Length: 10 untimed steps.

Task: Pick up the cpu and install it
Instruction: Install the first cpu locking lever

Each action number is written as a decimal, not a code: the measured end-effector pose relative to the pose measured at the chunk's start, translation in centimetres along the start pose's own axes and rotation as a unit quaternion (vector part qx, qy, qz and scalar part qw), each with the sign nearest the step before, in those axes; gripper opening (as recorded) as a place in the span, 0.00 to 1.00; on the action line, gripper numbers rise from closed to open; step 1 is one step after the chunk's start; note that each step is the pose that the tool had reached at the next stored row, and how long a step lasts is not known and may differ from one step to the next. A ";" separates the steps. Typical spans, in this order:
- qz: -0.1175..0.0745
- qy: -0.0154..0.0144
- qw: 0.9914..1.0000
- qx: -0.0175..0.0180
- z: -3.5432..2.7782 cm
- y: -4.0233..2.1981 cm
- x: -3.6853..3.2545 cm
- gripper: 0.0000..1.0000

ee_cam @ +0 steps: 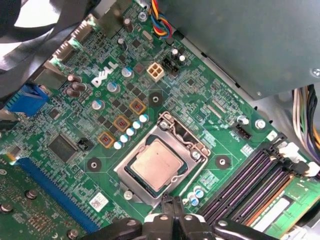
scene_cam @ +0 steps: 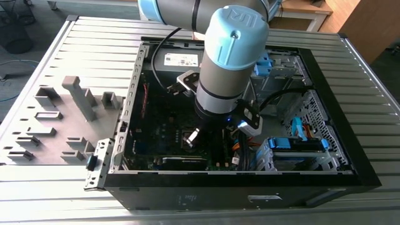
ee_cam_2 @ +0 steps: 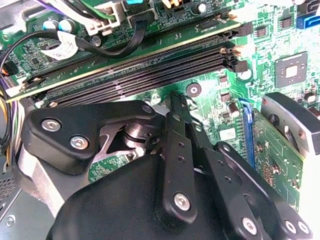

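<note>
Grey slatted table point(scene_cam: 375, 117), wooden furniture point(scene_cam: 368, 23) behind, grey floor point(scene_cam: 40, 28).

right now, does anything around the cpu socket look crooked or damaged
Nothing stands out. In the first wrist view the cpu lies flat inside its socket frame, edges parallel to it, and the gripper hangs by the socket's corner, not touching the chip.

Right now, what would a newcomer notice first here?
In the exterior view, the robot arm reaches down into the open computer case on the slatted table. In the first wrist view, the silvery cpu lies in its socket on the green motherboard, the jaws just beside the socket's edge.
</note>
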State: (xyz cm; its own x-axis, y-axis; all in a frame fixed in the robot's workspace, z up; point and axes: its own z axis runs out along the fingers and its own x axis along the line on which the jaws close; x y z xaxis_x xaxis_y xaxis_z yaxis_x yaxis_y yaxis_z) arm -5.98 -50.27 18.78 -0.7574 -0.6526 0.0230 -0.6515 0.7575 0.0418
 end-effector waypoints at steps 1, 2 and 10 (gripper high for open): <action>0.000 -0.002 1.000 -0.001 0.01 0.06 0.08 0.11; 0.000 -0.004 1.000 -0.002 0.01 0.09 0.11 0.11; 0.000 -0.005 1.000 -0.003 -0.68 0.09 0.16 0.11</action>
State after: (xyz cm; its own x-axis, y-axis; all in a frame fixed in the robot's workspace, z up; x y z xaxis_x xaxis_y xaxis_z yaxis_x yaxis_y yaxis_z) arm -6.13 -50.32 19.47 -0.7577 -0.6524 0.0135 -0.6513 0.7574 0.0473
